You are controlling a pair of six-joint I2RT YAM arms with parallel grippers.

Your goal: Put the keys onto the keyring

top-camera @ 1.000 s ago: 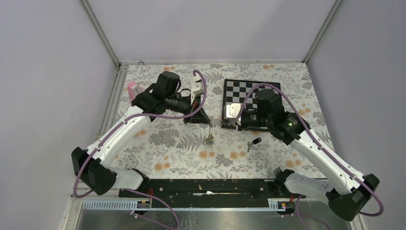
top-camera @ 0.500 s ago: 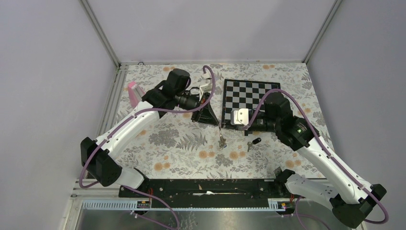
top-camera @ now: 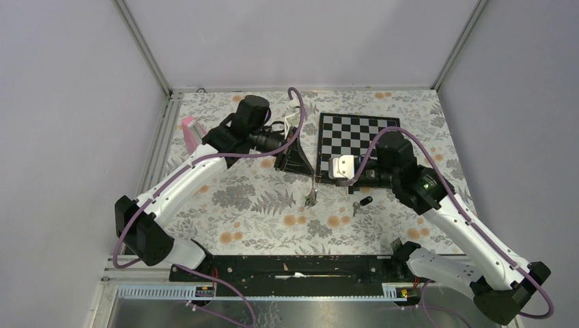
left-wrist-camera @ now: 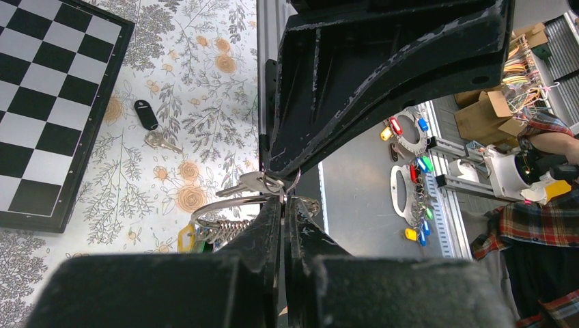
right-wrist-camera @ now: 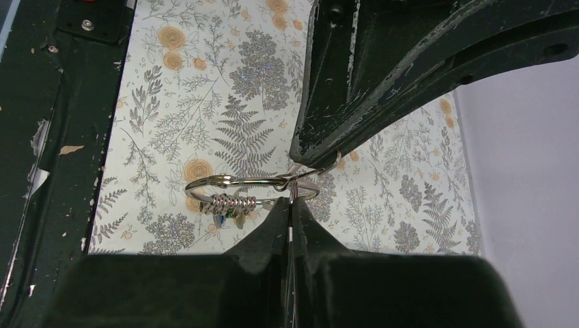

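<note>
On the floral worktop (top-camera: 252, 219) the black-headed key (left-wrist-camera: 145, 113) and the silver key (left-wrist-camera: 162, 141) lie close together, at four o'clock of the keyring (top-camera: 312, 196) and apart from it. The keyring hangs with its tags down. The left pincer (left-wrist-camera: 283, 205) reaches it from eleven o'clock and the right pincer (right-wrist-camera: 290, 198) from two, the left closed tight on its big wire ring, the right on another silver key. The chessboard (top-camera: 355, 130) lies beyond, at one o'clock.
</note>
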